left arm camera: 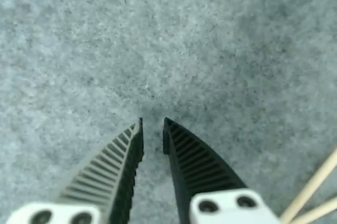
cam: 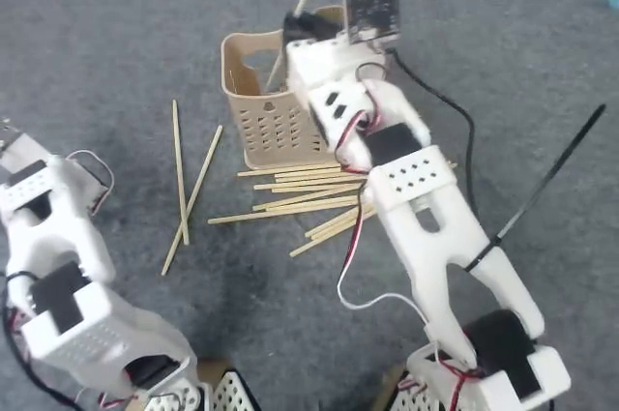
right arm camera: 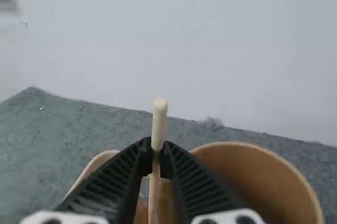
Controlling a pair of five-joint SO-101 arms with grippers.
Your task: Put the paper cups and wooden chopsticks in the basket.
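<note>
Chopstick [right arm camera: 159, 110] clamped upright in right gripper [right arm camera: 155, 146] over the basket [cam: 266, 126], not dropped yet. Looks barely started: leaves two loose chopsticks [cam: 180, 179] beside the basket plus a heap [cam: 300, 200] of roughly ten in front, hard to count. Left gripper [left arm camera: 152, 125] parked over grey mat [left arm camera: 158, 34], slightly parted, holding nothing.

No readable text, label or number shows anywhere.

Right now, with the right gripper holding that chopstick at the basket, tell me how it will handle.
The chopstick looks stiff: it stands straight out of the right gripper without bending. Thin and wooden, it is probably light. Its round, smooth shaft may slip in the grip, and could roll if dropped outside the basket.
</note>
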